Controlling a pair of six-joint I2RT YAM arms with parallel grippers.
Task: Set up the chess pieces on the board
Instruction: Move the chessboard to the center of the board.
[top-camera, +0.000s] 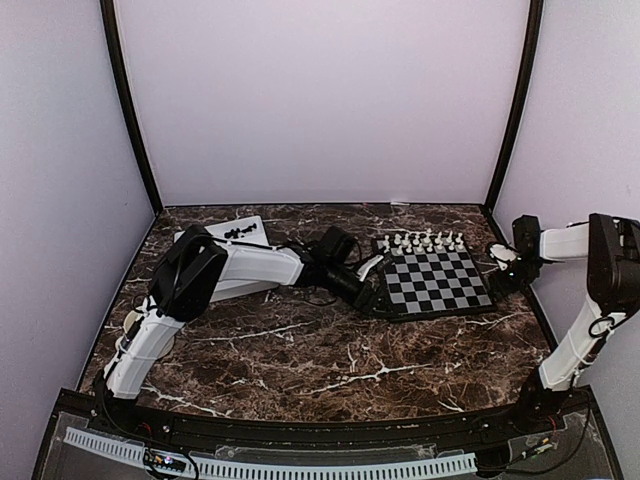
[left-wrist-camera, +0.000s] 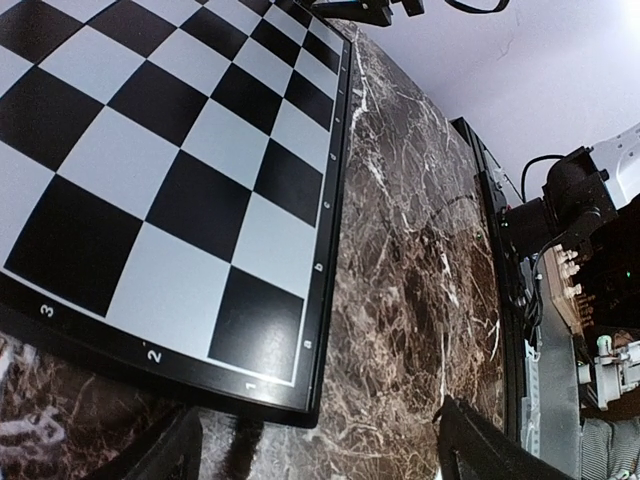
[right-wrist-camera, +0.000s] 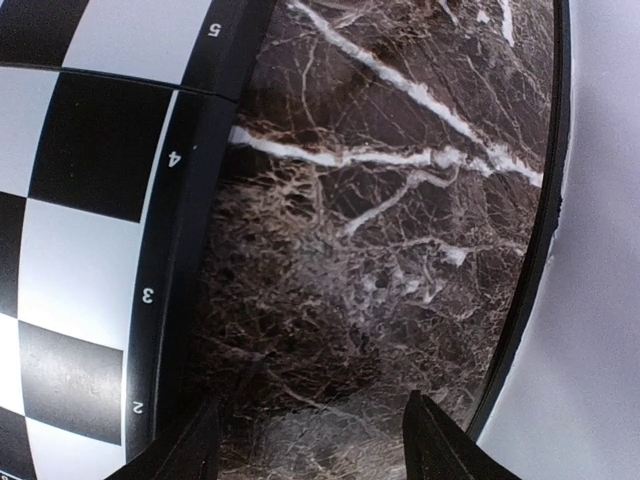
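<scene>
The board (top-camera: 437, 283) lies right of centre, with white chess pieces (top-camera: 425, 242) standing in two rows along its far edge. Black chess pieces (top-camera: 240, 232) lie on the white tray (top-camera: 215, 234) at the back left. My left gripper (top-camera: 372, 292) is low at the board's near-left corner, open and empty; the left wrist view shows the gripper (left-wrist-camera: 315, 462) spread over bare marble beside the board's corner (left-wrist-camera: 270, 395). My right gripper (top-camera: 505, 268) is just right of the board, open and empty; the right wrist view shows the gripper (right-wrist-camera: 310, 450) over marble beside the board's numbered rim (right-wrist-camera: 170, 250).
The table is dark brown marble (top-camera: 320, 350) with white walls around it. The right wall's black base strip (right-wrist-camera: 545, 220) runs close beside my right gripper. Black cables (top-camera: 315, 292) lie by my left wrist, left of the board.
</scene>
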